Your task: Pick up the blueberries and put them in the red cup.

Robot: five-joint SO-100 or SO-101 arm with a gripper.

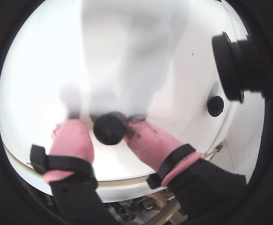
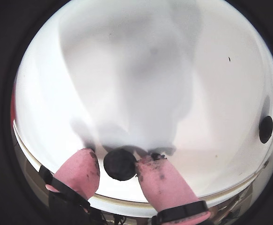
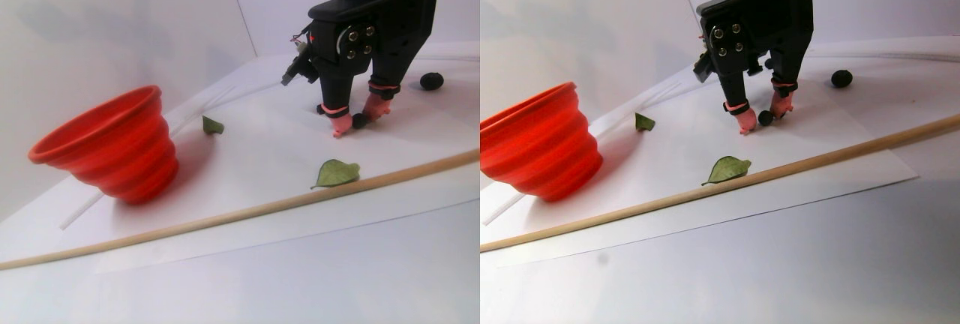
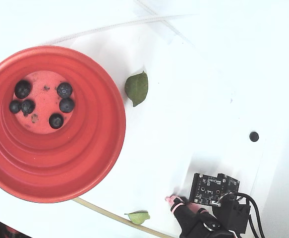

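Wrist views both showing claw (image 2: 120, 171) straddling a blueberry (image 2: 120, 164), pink fingertips (image 1: 71, 137) apart, berry between them on white sheet; closing gently should avoid squashing; red cup (image 4: 50, 121) sitting well away, already holding six berries (image 4: 41, 102)

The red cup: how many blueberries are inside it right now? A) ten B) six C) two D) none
B: the fixed view looks straight down into the red cup, and six blueberries sit on its flat bottom.
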